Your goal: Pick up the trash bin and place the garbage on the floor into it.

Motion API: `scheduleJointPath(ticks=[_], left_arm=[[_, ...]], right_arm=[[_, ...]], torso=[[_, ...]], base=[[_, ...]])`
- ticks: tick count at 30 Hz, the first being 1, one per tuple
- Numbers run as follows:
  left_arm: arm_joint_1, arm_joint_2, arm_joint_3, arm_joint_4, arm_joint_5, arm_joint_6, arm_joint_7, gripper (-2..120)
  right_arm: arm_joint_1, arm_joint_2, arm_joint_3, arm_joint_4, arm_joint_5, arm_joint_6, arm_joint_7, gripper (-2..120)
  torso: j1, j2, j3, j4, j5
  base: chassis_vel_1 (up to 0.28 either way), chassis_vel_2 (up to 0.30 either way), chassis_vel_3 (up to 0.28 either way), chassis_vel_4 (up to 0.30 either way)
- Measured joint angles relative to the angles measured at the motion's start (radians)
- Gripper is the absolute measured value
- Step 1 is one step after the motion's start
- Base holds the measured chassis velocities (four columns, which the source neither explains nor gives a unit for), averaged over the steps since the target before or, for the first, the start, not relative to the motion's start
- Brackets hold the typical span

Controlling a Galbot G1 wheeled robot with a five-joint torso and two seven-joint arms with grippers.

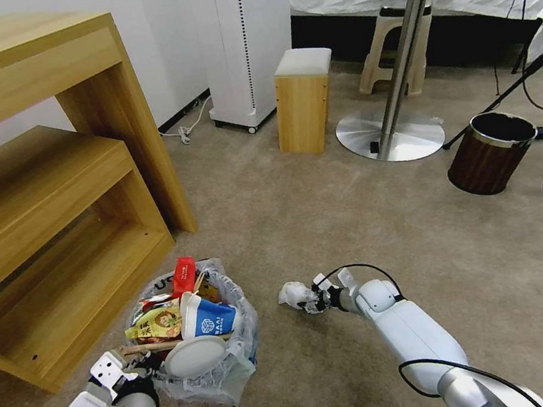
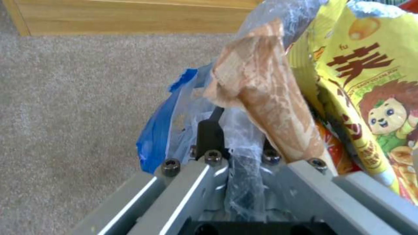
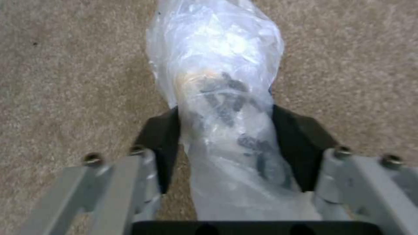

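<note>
a: start with the big things. where does everything sit?

b: the floor (image 1: 328, 222) is beige carpet, with a wooden shelf unit (image 1: 48, 194) to the robot's left. the trash bin (image 1: 199, 335) stands on the carpet just in front of that shelf, lined with a translucent bag and heaped past its rim: a yellow snack packet (image 1: 157, 324), a blue-white paper cup (image 1: 210, 318), a red wrapper (image 1: 184, 275), a wooden stick (image 1: 163, 345) lying across the near side.

a: why is it so close to the left arm?

b: i judge the left gripper (image 1: 130, 371) is there to steady or carry the bin. in the left wrist view its dark fingers (image 2: 211, 132) straddle the bin's edge, one outside and one inside against the bag liner (image 2: 244, 153), pinched tight on the rim with plastic bunched between them.

a: and the right arm?

b: it reaches low over open carpet, a little to the right of the bin and apart from it. the right gripper (image 1: 313, 297) is closed around a crumpled clear plastic wad (image 1: 294, 293). the right wrist view shows both black pads (image 3: 159, 147) pressing the sides of the wad (image 3: 222, 107), which sticks out ahead of them over the carpet.

a: is it off the floor?

b: i can't tell; it is low, at or just above the pile. my read is that this piece of garbage is gripped but not yet in the bin.

a: anything else?

b: a brown wood-grain bin (image 1: 490, 152) stands well apart, near the round table's base (image 1: 390, 136).
</note>
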Motion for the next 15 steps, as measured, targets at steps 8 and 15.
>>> scheduleJointPath(ticks=[8,15], left_arm=[[0.001,0.005,0.001,0.003,0.0,0.0,0.001,1],[0.01,0.009,0.005,0.0,-0.005,0.0,0.002,1]], right_arm=[[-0.058,-0.037,-0.012,0.089,0.038,0.014,0.017,25],[-0.185,-0.122,-0.029,0.328,0.177,0.105,0.031,0]], torso=[[0.0,0.0,0.0,0.0,0.0],[0.0,0.0,0.0,-0.0002,0.0002]], base=[[0.0,0.0,0.0,0.0],[0.0,0.0,0.0,0.0]])
